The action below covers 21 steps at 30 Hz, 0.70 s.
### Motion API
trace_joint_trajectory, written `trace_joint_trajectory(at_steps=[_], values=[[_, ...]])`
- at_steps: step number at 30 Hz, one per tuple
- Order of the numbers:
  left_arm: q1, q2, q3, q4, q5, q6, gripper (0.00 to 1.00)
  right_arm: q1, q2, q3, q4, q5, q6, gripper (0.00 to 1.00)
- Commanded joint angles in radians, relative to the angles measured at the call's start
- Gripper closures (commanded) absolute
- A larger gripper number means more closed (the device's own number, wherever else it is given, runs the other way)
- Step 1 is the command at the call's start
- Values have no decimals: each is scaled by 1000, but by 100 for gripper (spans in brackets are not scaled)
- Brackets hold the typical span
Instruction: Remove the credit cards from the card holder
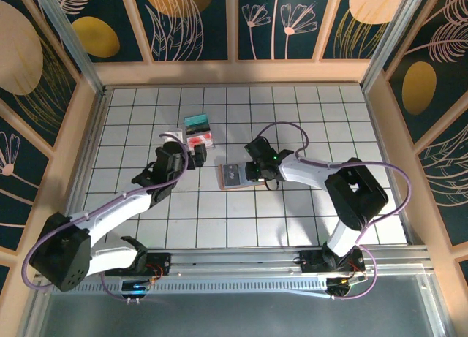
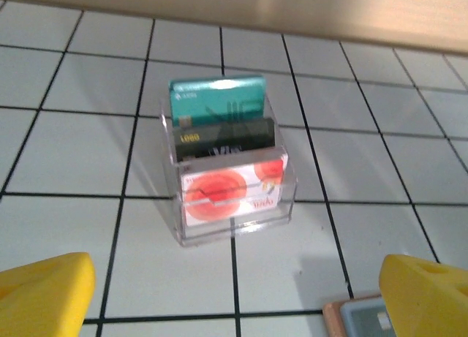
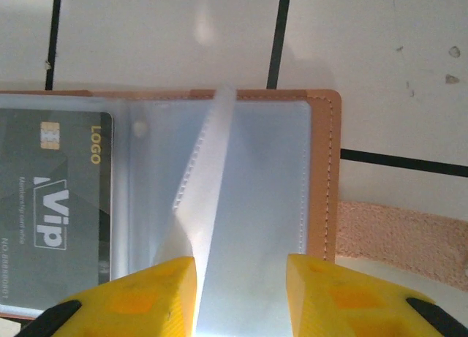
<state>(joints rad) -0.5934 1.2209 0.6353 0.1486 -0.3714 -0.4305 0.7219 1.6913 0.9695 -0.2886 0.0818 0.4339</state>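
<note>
Standing near card holder (image 1: 232, 176): clear rack (image 2: 234, 233)

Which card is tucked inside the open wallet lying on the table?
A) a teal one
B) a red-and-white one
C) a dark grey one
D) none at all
C: the dark grey card lies under a clear sleeve of the open wallet, while the teal card and the red-and-white card stand in the clear rack.
</note>
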Motion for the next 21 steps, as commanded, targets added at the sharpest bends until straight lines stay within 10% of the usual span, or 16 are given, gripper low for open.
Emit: trace_joint_trajectory(at_steps=[1, 21], values=[[-40, 41, 35, -26, -70, 6, 1, -14, -30, -27, 19, 9, 28, 63], [-129, 239, 18, -5, -87, -25, 1, -150, -210, -122, 75, -21, 132, 67]])
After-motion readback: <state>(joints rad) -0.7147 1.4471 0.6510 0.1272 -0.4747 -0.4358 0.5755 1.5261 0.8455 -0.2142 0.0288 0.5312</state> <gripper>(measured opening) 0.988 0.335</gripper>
